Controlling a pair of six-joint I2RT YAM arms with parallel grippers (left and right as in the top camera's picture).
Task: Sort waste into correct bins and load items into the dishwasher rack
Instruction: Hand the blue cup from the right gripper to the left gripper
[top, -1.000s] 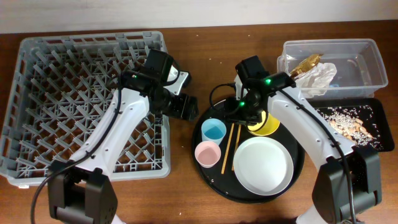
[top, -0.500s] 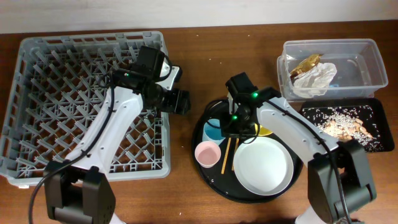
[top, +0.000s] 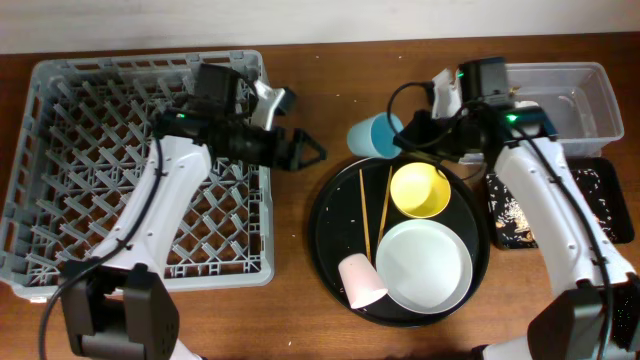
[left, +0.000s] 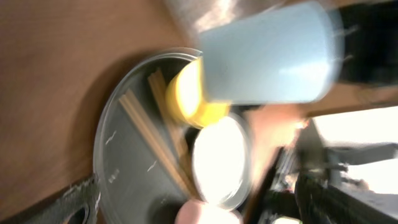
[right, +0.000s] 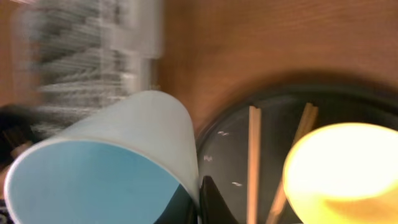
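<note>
My right gripper (top: 402, 135) is shut on the wall of the light-blue cup (top: 372, 135) and holds it tilted above the table, behind the round black tray (top: 326, 235). The cup fills the lower left of the right wrist view (right: 106, 165). My left gripper (top: 305, 150) is open and empty, just left of the cup, which shows in the left wrist view (left: 267, 59). On the tray lie the yellow bowl (top: 418, 190), the white plate (top: 423, 265), two chopsticks (top: 365, 215) and the pink cup (top: 362, 282), tipped on its side. The grey dishwasher rack (top: 100, 150) is at the left.
The clear tub (top: 585, 100) stands at the back right, partly behind my right arm, so its contents are hidden. The shallow black tray (top: 600, 200) in front of it holds pale food scraps. Bare wood separates the rack from the round tray.
My right gripper lifted the light-blue cup off the round tray toward the back. The pink cup fell over and slid to the front. My left gripper swung right toward the cup.
</note>
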